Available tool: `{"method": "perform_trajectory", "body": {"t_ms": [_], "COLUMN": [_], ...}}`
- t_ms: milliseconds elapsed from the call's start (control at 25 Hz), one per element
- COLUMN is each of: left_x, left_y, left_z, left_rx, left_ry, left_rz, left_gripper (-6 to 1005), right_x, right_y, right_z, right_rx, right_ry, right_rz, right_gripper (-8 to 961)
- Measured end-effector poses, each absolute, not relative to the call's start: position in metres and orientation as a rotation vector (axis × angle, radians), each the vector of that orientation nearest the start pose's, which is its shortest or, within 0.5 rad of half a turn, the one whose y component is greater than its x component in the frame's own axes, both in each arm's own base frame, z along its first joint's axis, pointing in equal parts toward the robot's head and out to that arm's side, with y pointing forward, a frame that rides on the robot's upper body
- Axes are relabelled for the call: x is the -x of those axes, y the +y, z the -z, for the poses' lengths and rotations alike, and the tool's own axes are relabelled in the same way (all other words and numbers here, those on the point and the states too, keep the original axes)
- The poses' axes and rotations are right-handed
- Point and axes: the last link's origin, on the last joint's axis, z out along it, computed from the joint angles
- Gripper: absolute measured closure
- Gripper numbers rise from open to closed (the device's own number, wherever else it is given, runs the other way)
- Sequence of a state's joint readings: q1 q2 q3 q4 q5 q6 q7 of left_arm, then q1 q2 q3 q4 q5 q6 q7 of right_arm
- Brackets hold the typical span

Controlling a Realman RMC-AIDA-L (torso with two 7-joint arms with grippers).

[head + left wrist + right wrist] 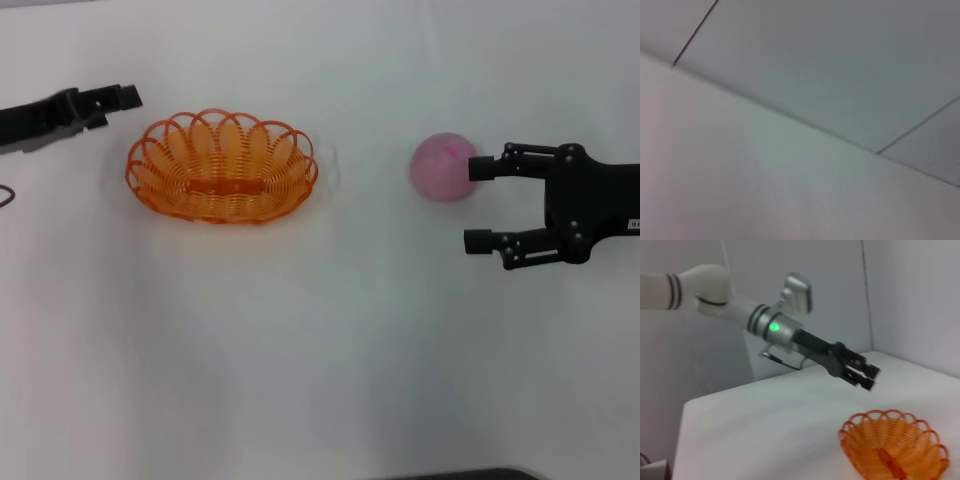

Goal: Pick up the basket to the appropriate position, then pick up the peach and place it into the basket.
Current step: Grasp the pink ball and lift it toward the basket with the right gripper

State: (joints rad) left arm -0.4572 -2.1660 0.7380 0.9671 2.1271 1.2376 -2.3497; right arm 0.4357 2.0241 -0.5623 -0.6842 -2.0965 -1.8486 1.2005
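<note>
Orange looped-wire oval basket (221, 167) and round pale pink peach (443, 167) apart on white desk (320, 360).
Right gripper (480, 205) spread wide, one fingertip touching peach; left gripper (125, 97) near basket, fingers partly open.

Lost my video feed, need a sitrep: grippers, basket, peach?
Right gripper open beside peach, one finger at it, nothing held. Left gripper off the basket, holding nothing. Basket empty on table. Path between clear.

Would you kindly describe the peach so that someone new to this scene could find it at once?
On the white table, look to the robot's right of the orange basket, toward the open right gripper. The peach rests beside the far finger, not between the jaws. It is the only round, pale pink thing there.
</note>
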Motion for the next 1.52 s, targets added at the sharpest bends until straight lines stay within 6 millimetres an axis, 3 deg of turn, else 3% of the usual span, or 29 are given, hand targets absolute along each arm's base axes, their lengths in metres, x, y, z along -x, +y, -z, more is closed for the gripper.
{"method": "perform_trajectory", "body": {"t_ms": [400,440,800,1240,1520], "left_x": [0.276,0.273,0.273,0.281,0.296], "left_y": [0.348,0.339,0.319,0.301,0.288], "left_z": [-0.038,-0.042,-0.04,-0.032,-0.031], "left_rx": [2.264,2.332,2.472,2.613,2.647], "left_ry": [-1.213,-1.072,-0.669,-0.534,-0.583], "left_rz": [0.728,0.769,0.738,0.628,0.543], "left_gripper": [328,328,327,328,327], "right_x": [-0.292,-0.291,-0.287,-0.283,-0.28], "right_y": [0.284,0.283,0.284,0.289,0.296], "right_z": [-0.032,-0.03,-0.023,-0.02,-0.02], "right_rx": [2.727,2.72,2.649,2.615,2.611], "right_ry": [0.558,0.571,0.645,0.722,0.725], "right_rz": [-0.839,-0.852,-0.941,-0.999,-0.985], "right_gripper": [36,36,37,36,36]}}
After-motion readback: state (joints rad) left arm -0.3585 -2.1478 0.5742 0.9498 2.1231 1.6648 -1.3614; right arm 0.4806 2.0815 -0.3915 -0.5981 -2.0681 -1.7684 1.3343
